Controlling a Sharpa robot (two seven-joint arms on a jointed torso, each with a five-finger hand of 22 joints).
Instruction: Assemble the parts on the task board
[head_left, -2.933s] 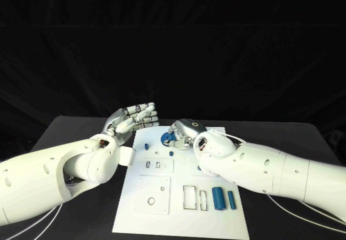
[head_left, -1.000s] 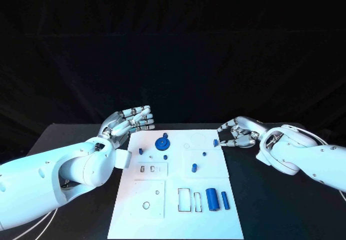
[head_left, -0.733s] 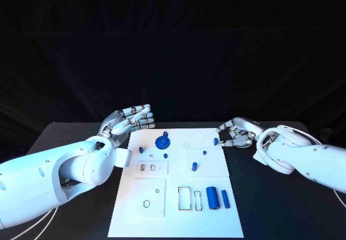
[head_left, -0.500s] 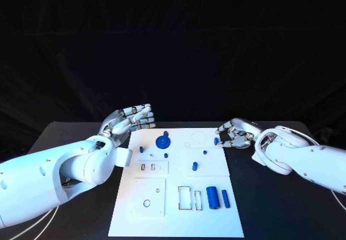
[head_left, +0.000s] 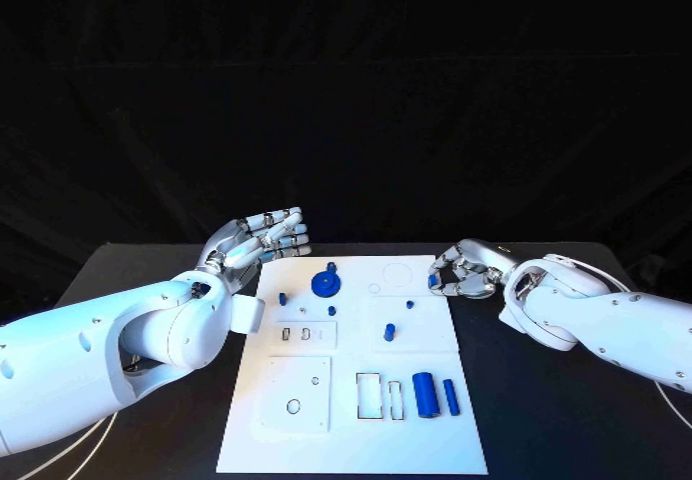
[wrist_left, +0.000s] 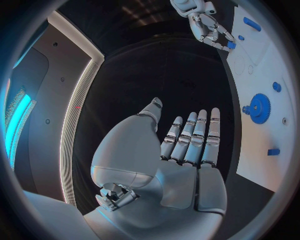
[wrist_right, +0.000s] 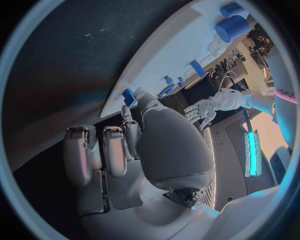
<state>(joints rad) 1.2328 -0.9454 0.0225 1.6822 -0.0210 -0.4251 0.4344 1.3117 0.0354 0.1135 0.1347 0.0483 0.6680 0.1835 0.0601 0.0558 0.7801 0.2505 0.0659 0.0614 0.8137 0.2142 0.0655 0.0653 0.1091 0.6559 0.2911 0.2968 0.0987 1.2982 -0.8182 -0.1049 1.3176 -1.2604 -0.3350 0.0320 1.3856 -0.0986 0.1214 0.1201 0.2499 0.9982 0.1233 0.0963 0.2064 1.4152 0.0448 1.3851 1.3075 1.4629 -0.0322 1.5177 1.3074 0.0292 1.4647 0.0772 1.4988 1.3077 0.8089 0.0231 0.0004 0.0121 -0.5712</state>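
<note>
Several blue parts (head_left: 426, 394) on the task board (head_left: 353, 448); left hand (head_left: 263, 240) spread empty, right hand (head_left: 464, 270) pinching a small blue peg (head_left: 431, 284).

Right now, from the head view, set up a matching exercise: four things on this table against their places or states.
1. blue gear
2. thick blue cylinder
3. left hand
4. right hand

A. fingers at the board's right edge, by a small blue part
B. lying near the board's near end
C. open, off the board's left side
D. far end of the board

1-D, 2-B, 3-C, 4-A
</note>
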